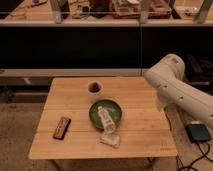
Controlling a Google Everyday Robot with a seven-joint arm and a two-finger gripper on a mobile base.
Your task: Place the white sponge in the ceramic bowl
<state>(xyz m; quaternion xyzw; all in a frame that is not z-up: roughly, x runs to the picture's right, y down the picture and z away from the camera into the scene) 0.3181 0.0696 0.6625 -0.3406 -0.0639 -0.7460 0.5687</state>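
The white sponge (110,139) lies flat on the wooden table (75,107), near its front edge and just in front of the ceramic bowl. The ceramic bowl (96,113), dark green and shallow, sits in the middle of the table. A white bottle (105,119) lies across it, reaching over its front rim. My white arm (175,87) is folded at the table's right edge, well to the right of bowl and sponge. My gripper is hidden by the arm's own body and holds none of these things.
A small white cup (94,88) with a dark inside stands behind the bowl. A dark snack bar (62,127) lies at the front left. A dark shelf unit (75,47) runs behind the table. A black box (198,132) with cables sits on the floor at right.
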